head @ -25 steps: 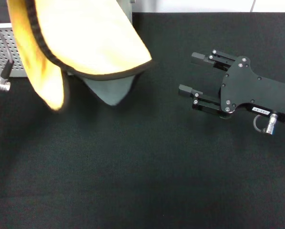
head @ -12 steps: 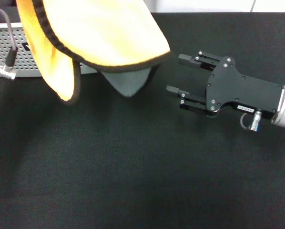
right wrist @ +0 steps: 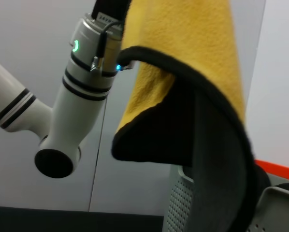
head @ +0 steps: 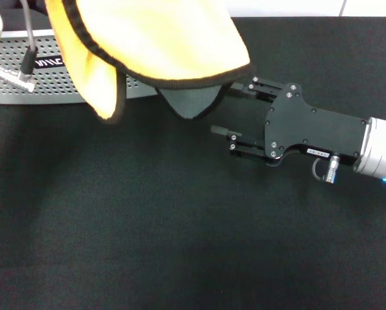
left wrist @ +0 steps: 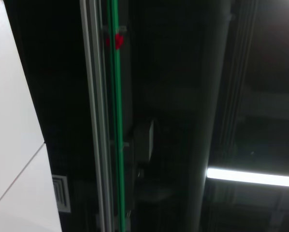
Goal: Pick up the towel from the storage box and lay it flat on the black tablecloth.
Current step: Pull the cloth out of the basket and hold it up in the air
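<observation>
The storage box [head: 44,81] carries a black label with white letters; I cannot read them. The towel [head: 154,45] hangs above the black tablecloth [head: 148,226], yellow side out, a grey-green corner drooping. My left gripper holds it from above, out of view. My right gripper [head: 235,116] reaches toward that corner, fingers apart. White wall behind.

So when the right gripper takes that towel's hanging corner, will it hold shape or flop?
Likely floppy: the towel drapes in folds, its grey-green corner sagging toward the open right gripper. Probably light, hanging from one hold. Its fuzzy surface should grip the fingers, not slip.
</observation>
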`<control>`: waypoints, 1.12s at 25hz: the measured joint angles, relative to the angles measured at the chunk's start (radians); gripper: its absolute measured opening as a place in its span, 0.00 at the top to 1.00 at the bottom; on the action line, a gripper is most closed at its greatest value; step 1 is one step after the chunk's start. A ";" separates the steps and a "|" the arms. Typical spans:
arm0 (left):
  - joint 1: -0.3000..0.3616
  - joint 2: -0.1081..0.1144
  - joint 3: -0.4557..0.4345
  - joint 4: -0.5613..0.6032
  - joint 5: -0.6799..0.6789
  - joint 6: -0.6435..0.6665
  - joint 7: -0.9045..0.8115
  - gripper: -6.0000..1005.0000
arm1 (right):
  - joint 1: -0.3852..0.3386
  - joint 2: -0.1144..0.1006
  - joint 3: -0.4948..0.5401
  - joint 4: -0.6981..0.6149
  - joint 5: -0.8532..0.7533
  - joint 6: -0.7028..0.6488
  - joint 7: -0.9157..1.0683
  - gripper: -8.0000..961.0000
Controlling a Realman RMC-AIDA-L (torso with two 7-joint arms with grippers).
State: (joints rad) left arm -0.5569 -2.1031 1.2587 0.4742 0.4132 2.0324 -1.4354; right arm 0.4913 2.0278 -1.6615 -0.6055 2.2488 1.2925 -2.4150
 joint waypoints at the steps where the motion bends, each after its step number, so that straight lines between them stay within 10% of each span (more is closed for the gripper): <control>1: -0.003 0.000 0.009 0.000 -0.010 0.000 0.000 0.96 | 0.001 0.000 -0.003 0.000 0.000 0.000 0.000 0.36; 28: -0.040 0.000 0.057 -0.001 -0.065 0.000 0.006 0.96 | 0.032 0.000 -0.091 -0.001 0.062 -0.039 -0.001 0.37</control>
State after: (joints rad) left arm -0.5964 -2.1030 1.3161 0.4734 0.3481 2.0324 -1.4296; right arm 0.5230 2.0279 -1.7525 -0.6067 2.3113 1.2536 -2.4160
